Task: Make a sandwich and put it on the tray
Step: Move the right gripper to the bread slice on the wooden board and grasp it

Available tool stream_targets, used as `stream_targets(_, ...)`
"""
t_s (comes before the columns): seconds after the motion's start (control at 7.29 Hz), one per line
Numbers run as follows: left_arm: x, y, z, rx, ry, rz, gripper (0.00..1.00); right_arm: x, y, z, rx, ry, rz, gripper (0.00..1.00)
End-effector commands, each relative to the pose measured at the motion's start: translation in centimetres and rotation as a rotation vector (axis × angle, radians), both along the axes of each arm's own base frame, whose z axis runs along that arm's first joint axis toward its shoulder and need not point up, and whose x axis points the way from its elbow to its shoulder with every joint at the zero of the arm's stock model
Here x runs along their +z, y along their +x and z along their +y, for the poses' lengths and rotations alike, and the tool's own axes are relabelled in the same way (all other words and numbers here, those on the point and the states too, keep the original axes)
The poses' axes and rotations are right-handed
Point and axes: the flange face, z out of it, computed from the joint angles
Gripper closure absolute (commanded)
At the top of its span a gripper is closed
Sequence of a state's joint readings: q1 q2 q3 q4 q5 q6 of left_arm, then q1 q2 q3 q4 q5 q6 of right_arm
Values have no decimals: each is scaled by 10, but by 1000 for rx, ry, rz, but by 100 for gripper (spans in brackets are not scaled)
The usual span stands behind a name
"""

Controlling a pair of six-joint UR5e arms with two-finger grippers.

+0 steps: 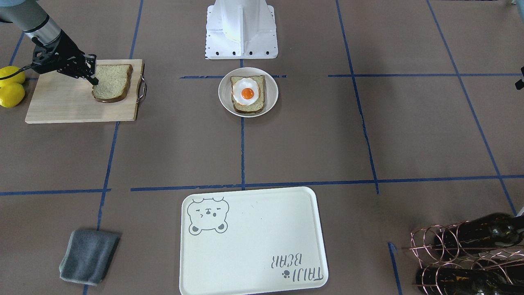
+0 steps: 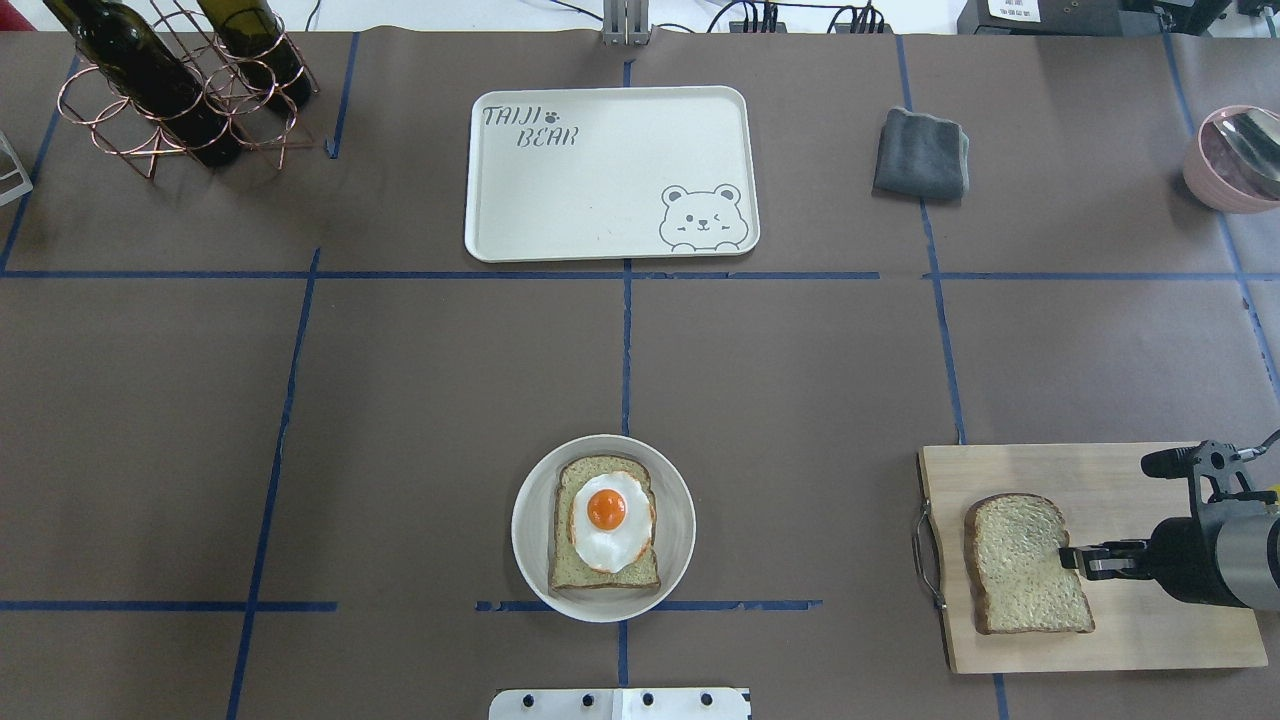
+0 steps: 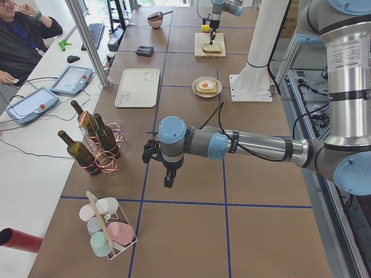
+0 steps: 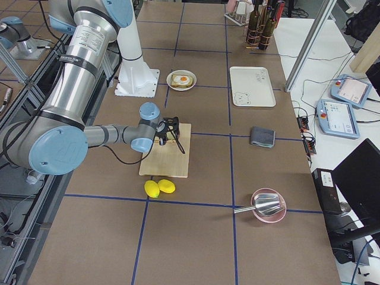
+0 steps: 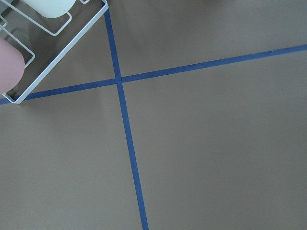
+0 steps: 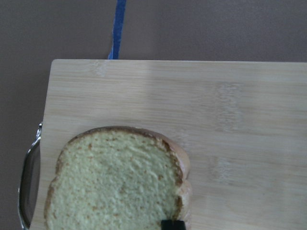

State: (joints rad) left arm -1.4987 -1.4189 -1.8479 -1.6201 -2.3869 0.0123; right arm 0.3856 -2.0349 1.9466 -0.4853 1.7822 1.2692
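Tray (image 1: pixel 254 237) lettered "TAIJI BEAR" — right claw (image 1: pixel 95 80) nips bread slice (image 1: pixel 114 82); left claw (image 3: pixel 168 179): empty.

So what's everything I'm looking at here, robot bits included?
bread slice: one, tan, on the cutting board
second bread slice: one, tan, in the white bowl
fried egg: one, white and orange, on that second slice
white bowl: one, centre, near the robot base
tray: one, cream, far side
cutting board: one, light wood, robot's right
cloth: one, grey, right of the tray
lemons: two, yellow, beside the cutting board
bottles: three, dark, far left corner
cups: several, pastel, left end
pink bowl: one, holding a metal scoop, far right
person: one, dark top, beyond the far edge
left gripper: black, above the table by the cups
right gripper: black, tips at the board's bread slice
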Motion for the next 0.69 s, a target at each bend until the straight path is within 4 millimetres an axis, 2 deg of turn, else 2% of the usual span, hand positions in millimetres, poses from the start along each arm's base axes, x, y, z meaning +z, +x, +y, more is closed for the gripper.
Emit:
stream_targets(0.0,0,0,0,0,2,0,0,0,1,0,-4,-1,-2,100)
stream_targets(0.27,0,0,0,0,2,0,0,-11,7,5,-46,-8,-73,100)
stream_targets(0.55,0,0,0,0,2,0,0,-24,30,-10,-51,-25,-163,100)
